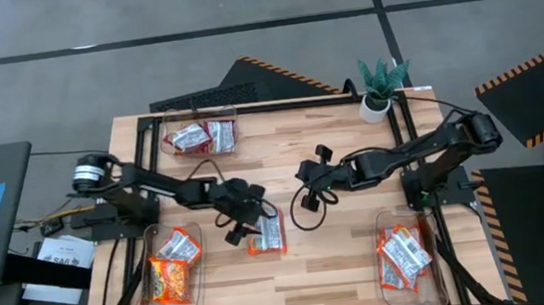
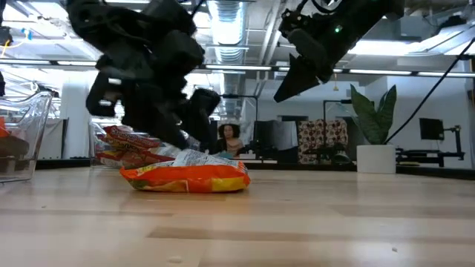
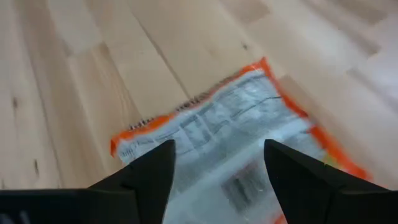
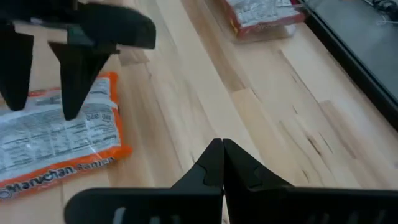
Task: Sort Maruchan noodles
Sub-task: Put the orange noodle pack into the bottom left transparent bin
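One Maruchan noodles packet (image 1: 269,235) lies flat on the wooden table, its silver-white printed back up and its border orange (image 3: 217,118). My left gripper (image 1: 239,228) hangs open just over the packet's left part, one finger on each side of the printed face (image 3: 217,158). I see no touch between them. My right gripper (image 1: 305,179) is shut and empty, raised above the table's middle (image 4: 221,152), to the right of the packet (image 4: 56,143). In the low view the packet (image 2: 185,178) rests on the boards under the left gripper (image 2: 174,130).
A clear bin (image 1: 200,135) at the far left holds packets. So do a bin at the near left (image 1: 173,272) and one at the near right (image 1: 405,256). A potted plant (image 1: 381,87) stands at the far right corner. Bare boards lie between the packet and the right bin.
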Available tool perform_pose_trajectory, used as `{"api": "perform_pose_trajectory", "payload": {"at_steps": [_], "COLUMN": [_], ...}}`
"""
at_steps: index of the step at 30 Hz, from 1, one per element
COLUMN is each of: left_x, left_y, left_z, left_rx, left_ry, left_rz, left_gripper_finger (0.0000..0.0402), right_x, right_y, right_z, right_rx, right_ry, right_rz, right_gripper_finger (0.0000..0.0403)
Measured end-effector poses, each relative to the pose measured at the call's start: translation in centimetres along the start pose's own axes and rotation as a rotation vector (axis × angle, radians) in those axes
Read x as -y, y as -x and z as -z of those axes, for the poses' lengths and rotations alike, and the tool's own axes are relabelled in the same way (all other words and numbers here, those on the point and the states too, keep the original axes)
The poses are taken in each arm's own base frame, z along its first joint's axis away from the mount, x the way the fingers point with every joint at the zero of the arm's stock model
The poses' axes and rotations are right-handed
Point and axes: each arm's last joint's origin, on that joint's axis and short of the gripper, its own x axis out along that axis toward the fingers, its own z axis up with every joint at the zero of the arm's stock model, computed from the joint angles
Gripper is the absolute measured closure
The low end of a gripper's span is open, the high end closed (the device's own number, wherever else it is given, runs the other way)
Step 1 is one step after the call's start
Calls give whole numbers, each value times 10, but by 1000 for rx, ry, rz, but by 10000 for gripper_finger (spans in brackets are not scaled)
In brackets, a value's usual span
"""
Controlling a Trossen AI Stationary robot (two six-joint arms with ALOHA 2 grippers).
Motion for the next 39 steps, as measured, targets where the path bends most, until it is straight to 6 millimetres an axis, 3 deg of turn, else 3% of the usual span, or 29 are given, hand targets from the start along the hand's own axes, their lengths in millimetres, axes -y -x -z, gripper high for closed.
{"api": "perform_pose_trajectory", "payload": {"at_steps": [10, 12, 16, 20, 24, 29, 33, 39], "left_x": [-10, -9, -11, -16, -14, 2, 34, 81], "left_y": [-41, -43, -41, -30, -4, 53, 108, 182], "left_z": [8, 8, 10, 7, -1, -29, -47, -61], "left_rx": [-212, -219, -272, -303, -371, -400, -387, -198], "left_ry": [-115, -116, -122, -73, -76, -79, -38, 171], "left_rz": [62, 61, -18, -60, -95, -161, -198, -202], "left_gripper_finger": [186, 226, 367, 395, 400, 401, 401, 401], "right_x": [-1, -1, -1, -2, -1, -1, -2, -2], "right_y": [-3, -3, -3, -3, -3, -3, -3, -3], "right_z": [1, 0, 0, -1, -1, -2, -3, -6], "right_rx": [-3, 5, 5, 11, 15, 21, 33, 64], "right_ry": [18, 19, 21, 18, 16, 26, 26, 50], "right_rz": [0, -2, -2, -3, -2, -3, -5, -9], "right_gripper_finger": [386, 386, 386, 386, 386, 386, 386, 386]}}
